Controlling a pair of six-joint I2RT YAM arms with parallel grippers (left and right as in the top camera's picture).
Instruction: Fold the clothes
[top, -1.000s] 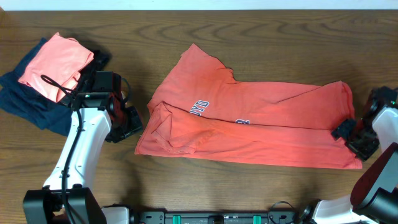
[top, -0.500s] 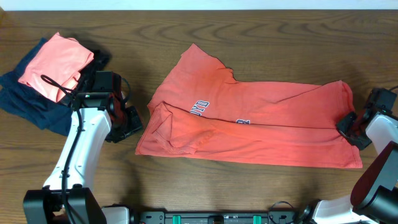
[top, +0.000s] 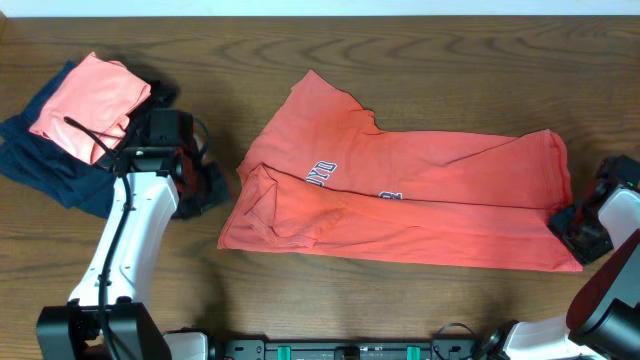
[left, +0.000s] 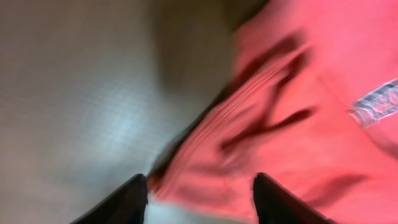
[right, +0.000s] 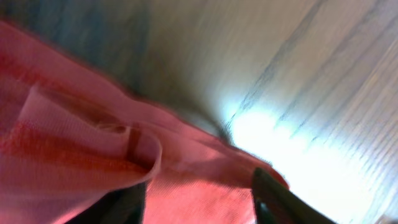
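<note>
The red T-shirt (top: 420, 205) looks light and limp, best pinched at its edges, where left gripper (left: 196, 186) and right gripper (right: 199, 186) gape wide.

shirt (right: 81, 165) hem: blurred, lying between parted jaws | table (right: 323, 81): bright glare beyond cloth edge
</note>
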